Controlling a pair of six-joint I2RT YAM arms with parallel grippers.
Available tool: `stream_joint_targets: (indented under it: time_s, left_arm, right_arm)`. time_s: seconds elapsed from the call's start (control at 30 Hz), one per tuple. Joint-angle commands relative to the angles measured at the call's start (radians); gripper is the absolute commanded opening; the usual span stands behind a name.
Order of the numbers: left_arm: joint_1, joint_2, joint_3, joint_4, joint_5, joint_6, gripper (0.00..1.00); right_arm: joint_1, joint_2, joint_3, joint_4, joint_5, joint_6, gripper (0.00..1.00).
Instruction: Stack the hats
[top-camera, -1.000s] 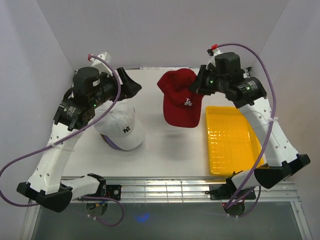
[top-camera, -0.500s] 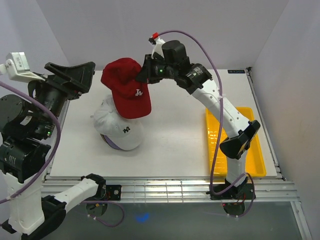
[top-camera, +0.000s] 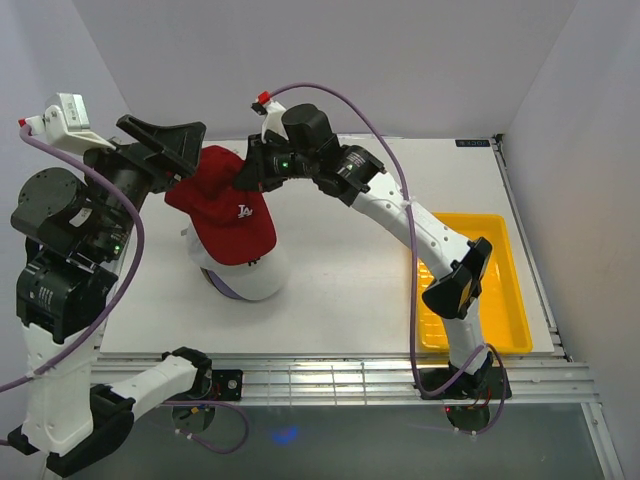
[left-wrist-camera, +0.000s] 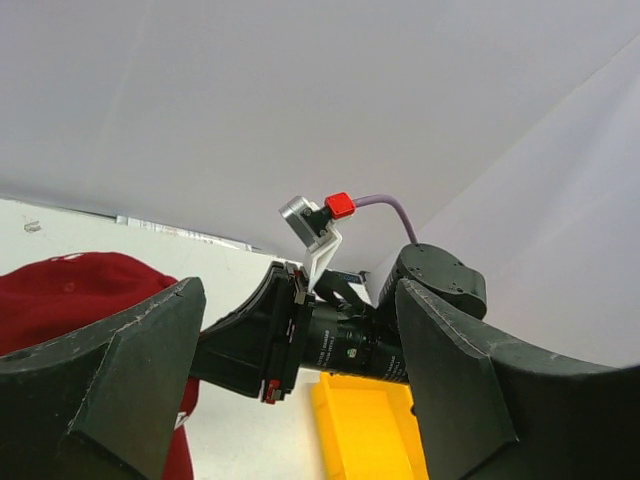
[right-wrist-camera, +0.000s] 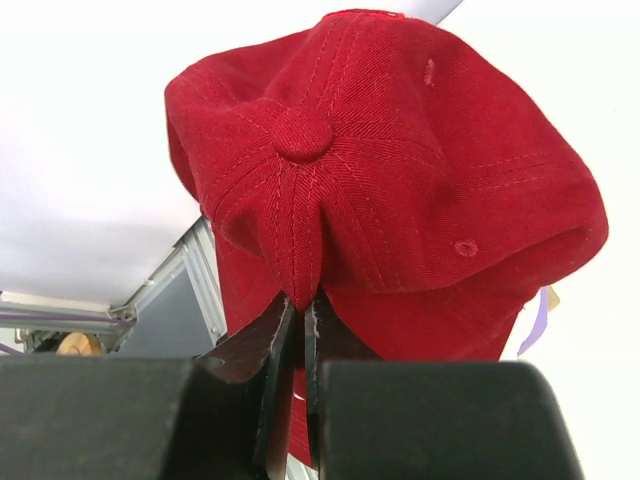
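Observation:
A dark red hat (top-camera: 225, 205) with a white logo hangs over the white hat (top-camera: 250, 275) at the table's left. My right gripper (top-camera: 246, 170) is shut on a fold of the red hat's crown (right-wrist-camera: 300, 280), reaching across from the right. A lavender edge (top-camera: 222, 288) shows under the white hat, which tops a pile. My left gripper (top-camera: 165, 150) is raised high at the left, jaws wide open and empty (left-wrist-camera: 300, 380), just left of the red hat (left-wrist-camera: 70, 295). The brim of the red hat points toward the near side.
A yellow tray (top-camera: 500, 290) lies at the right side of the table, also visible between the left fingers as a yellow tray (left-wrist-camera: 365, 430). The right arm (top-camera: 400, 215) stretches diagonally over the table's middle. White walls enclose the table on three sides.
The right gripper has carried the red hat leftward from the table's middle to above the white hat. The left arm has lifted up and away from the white hat, staying open.

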Motion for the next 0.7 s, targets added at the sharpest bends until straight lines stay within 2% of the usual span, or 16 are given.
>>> stream_joint_targets:
  time_s: [0.0, 0.67]
  left_arm:
    - [-0.005, -0.004, -0.011, 0.002, 0.006, 0.014, 0.88]
    - [-0.005, 0.022, -0.072, -0.014, -0.02, 0.034, 0.89]
  right_arm:
    - [0.012, 0.011, 0.025, 0.078, -0.027, -0.029, 0.08]
    - [0.06, 0.033, -0.012, -0.006, 0.002, -0.123, 0.08]
